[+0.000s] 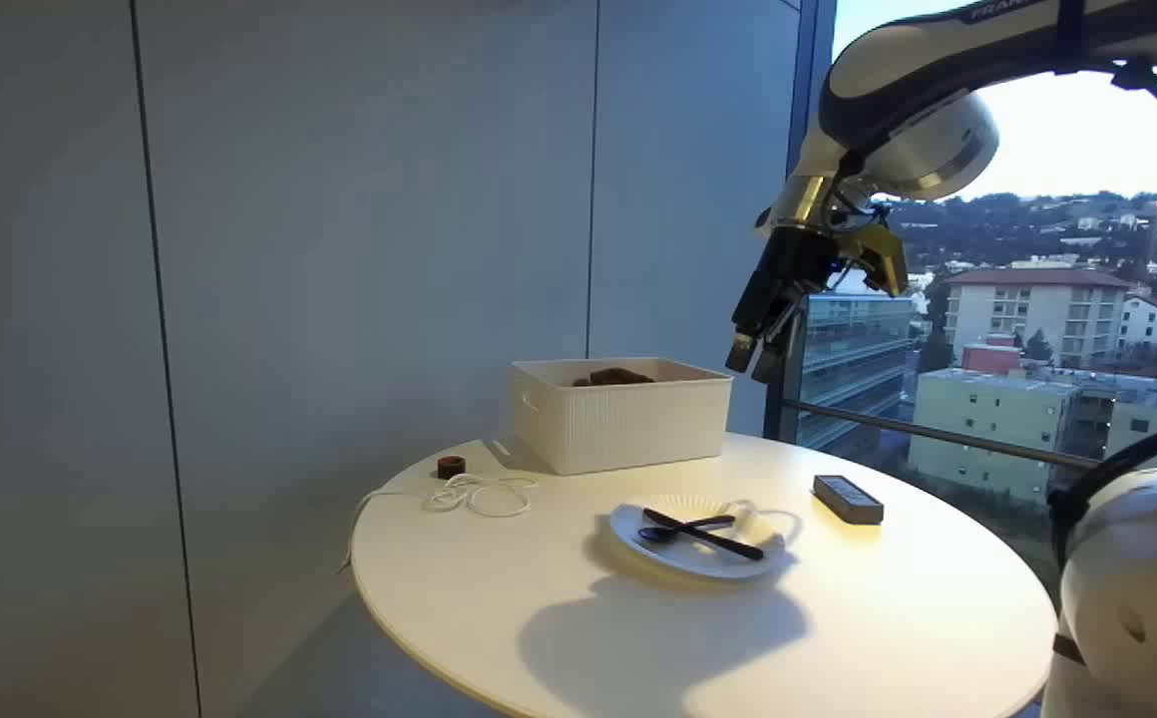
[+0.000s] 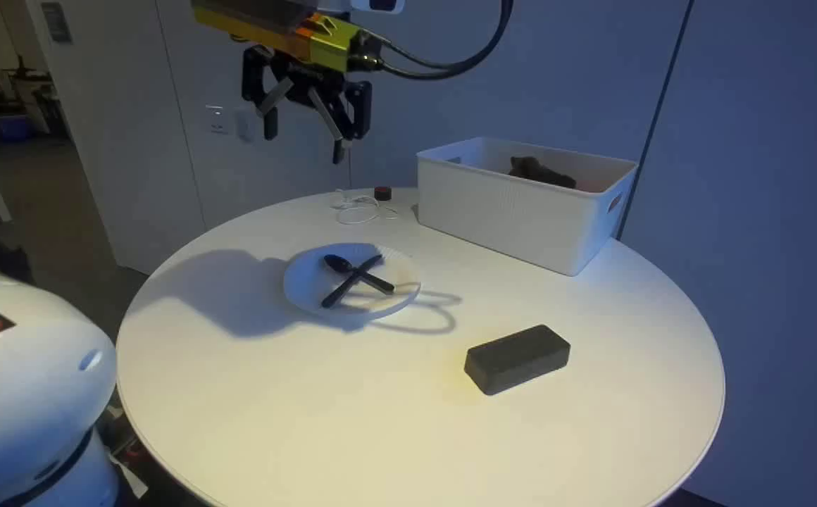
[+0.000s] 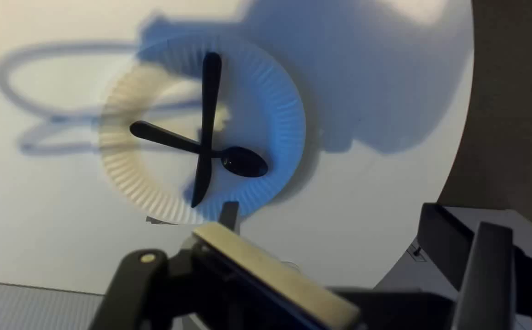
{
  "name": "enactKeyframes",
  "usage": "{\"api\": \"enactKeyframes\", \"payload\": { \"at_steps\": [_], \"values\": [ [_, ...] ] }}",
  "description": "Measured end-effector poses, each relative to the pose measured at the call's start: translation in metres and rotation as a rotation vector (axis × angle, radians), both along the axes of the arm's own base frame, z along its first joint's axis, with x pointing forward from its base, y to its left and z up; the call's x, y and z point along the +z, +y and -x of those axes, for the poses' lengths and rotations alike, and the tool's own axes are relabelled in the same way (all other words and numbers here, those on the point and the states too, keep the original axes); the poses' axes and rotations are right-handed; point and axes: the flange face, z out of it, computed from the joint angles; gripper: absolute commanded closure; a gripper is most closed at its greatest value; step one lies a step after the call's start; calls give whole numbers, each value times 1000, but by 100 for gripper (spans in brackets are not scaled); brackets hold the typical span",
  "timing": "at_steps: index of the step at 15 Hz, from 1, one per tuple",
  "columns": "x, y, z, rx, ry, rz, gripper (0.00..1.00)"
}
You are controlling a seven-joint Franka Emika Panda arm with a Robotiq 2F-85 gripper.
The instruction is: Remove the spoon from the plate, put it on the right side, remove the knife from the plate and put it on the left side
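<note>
The white plate lies on the round table and also shows in the other views. The black spoon and the longer black knife lie crossed on it; the knife appears to pass over the spoon's handle. Both exterior views show the spoon and the knife. My gripper is open and empty, high above the table. It also shows in an exterior view and, with fingers wide apart, in the wrist view.
A white rectangular box with a dark item inside stands by the wall. A thick black block lies on the table. A white cable and a small dark ring-like object lie near the far edge.
</note>
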Motion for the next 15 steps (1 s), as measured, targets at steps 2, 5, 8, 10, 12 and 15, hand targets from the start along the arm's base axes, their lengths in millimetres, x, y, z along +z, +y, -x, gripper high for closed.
{"api": "enactKeyframes", "payload": {
  "at_steps": [2, 5, 8, 10, 12, 15],
  "values": [
    [6, -1, 0, -3, -13, 2, 0],
    [10, -2, 1, -4, -23, 3, 0],
    [10, -2, 1, -4, -23, 3, 0],
    [10, -2, 1, -4, -23, 3, 0],
    [10, -2, 1, -4, -23, 3, 0],
    [10, -2, 1, -4, -23, 3, 0]
  ]
}}
